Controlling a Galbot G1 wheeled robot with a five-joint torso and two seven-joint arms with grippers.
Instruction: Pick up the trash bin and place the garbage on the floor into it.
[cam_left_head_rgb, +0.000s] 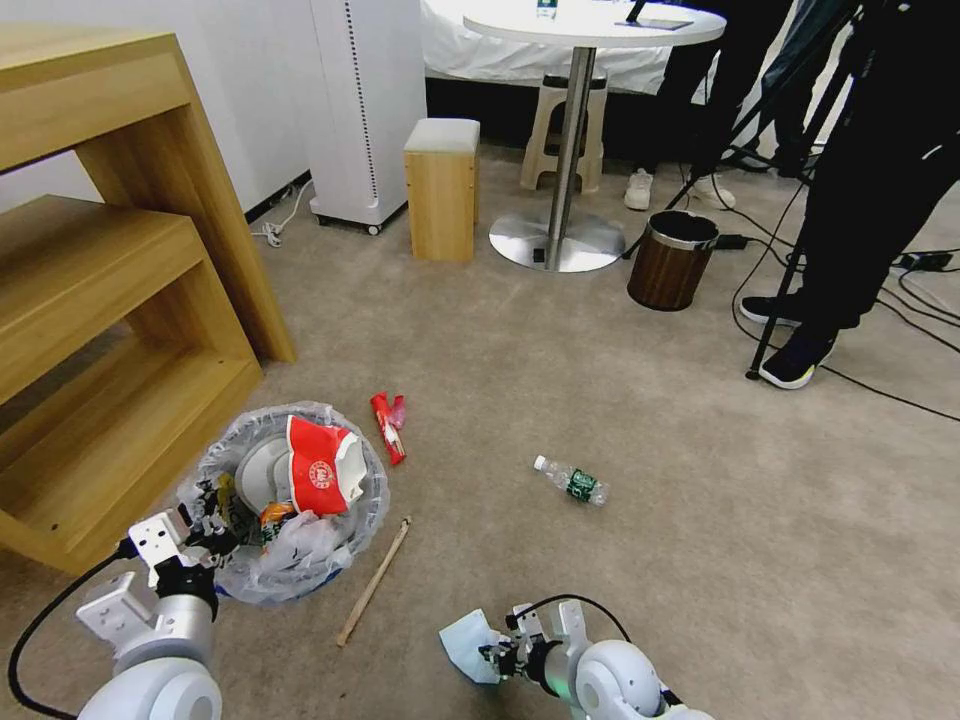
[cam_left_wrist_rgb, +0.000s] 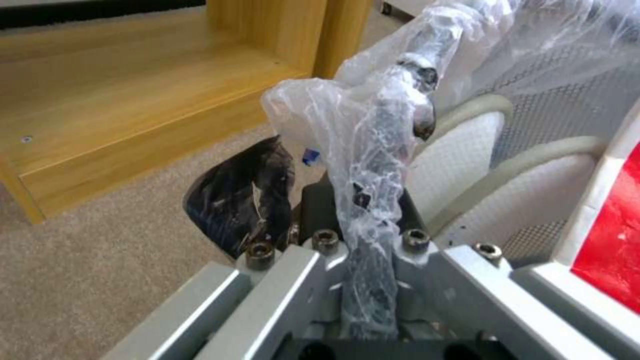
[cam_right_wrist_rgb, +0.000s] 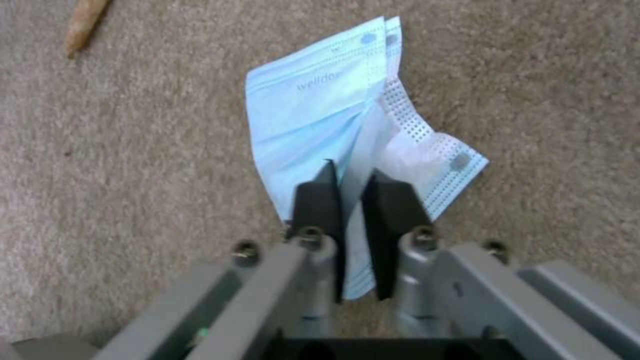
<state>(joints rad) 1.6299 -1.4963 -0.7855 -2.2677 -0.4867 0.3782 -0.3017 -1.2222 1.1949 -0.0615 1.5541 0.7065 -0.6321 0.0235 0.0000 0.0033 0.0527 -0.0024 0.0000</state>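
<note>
- Two pincers are busy: my right pincer (cam_right_wrist_rgb: 352, 187) is clenched on the blue mask (cam_right_wrist_rgb: 320, 120), low over the beige floor (cam_left_head_rgb: 620, 400).
- My left pincer (cam_left_wrist_rgb: 373, 200) grips the lined rim of the trash bin (cam_left_head_rgb: 285, 500), which sits beside the wooden shelf (cam_left_head_rgb: 110, 330) and holds a red carton (cam_left_head_rgb: 320, 465).
- Around it lie a wooden stick (cam_left_head_rgb: 372, 582), red wrappers (cam_left_head_rgb: 388, 425) and, farther right, a clear bottle (cam_left_head_rgb: 570, 480).

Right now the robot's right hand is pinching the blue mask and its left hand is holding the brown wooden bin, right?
Not quite. The right gripper does pinch the mask, but the left wrist view shows the left gripper holding the plastic-lined trash bin; the brown bin stands apart.
</note>
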